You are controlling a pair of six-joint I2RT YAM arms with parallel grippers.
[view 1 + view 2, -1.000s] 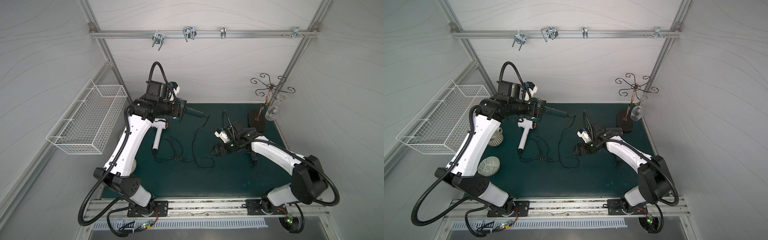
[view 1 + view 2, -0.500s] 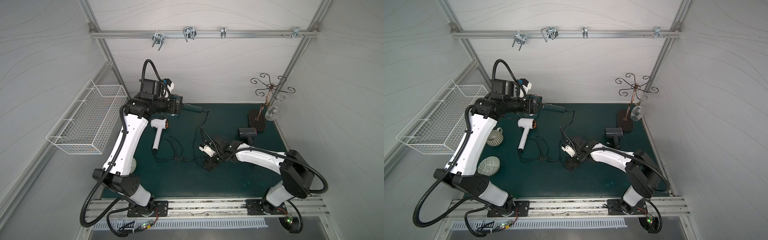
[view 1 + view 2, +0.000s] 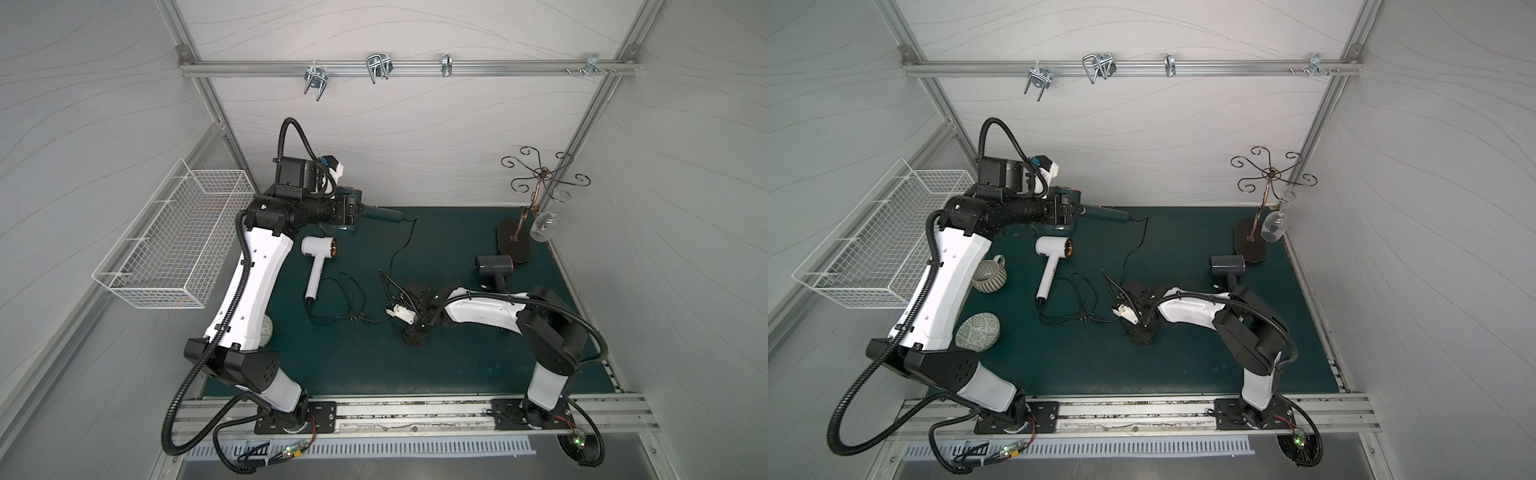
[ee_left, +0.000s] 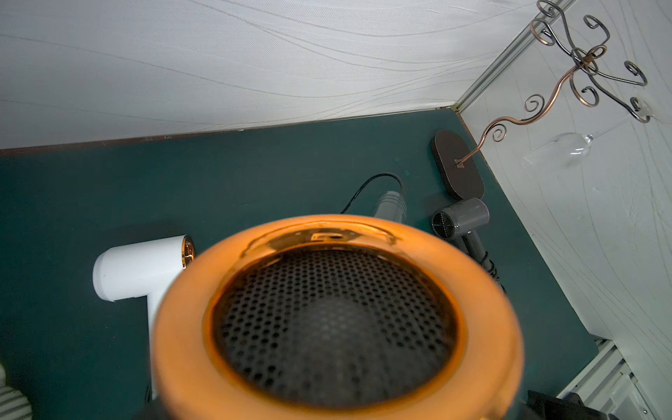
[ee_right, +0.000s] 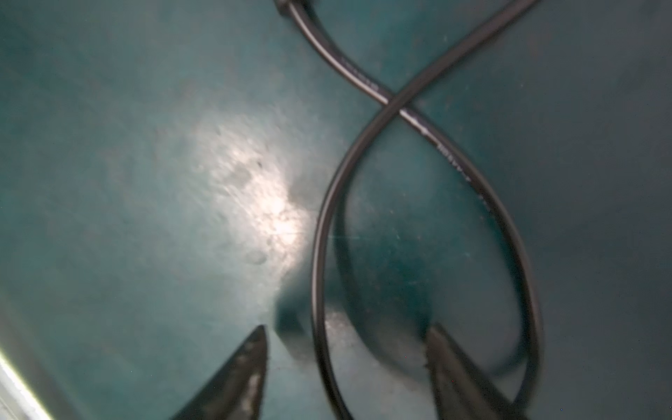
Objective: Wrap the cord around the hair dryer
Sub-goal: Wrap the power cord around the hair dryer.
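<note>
The right claw (image 5: 347, 327) hangs low over the table (image 3: 415, 374), tips pointing down and standing apart. A strand of a crossed loop of black cord (image 5: 320, 236) passes between its fingers (image 5: 251, 360), and neither of them is pressing it. In both top views that claw (image 3: 415, 334) sits just in front of the middle of the green mat. The cord (image 3: 395, 259) climbs from there in a slack line to the handle end of the teal hair dryer (image 3: 380, 215). I lose its lowest stretch behind the wrist. The left claw (image 3: 351, 212) is clamped on the dryer's body and holds it in the air near the back wall, handle pointing sideways toward the right arm. The left wrist view is nearly filled by the dryer's orange-ringed mesh end (image 4: 334, 323). A white hair dryer (image 3: 318, 249) lies flat just below the lifted one, with its own cord bunched beside its handle. A dark grey hair dryer (image 3: 494, 266) lies behind the right arm, near the foot of a curly metal stand (image 3: 536, 183) with a wine glass (image 3: 544, 224) hanging from it. A ribbed mug (image 3: 988, 276) and a patterned bowl (image 3: 976, 332) sit by the left arm. A wire basket (image 3: 178, 241) hangs on the left wall.
</note>
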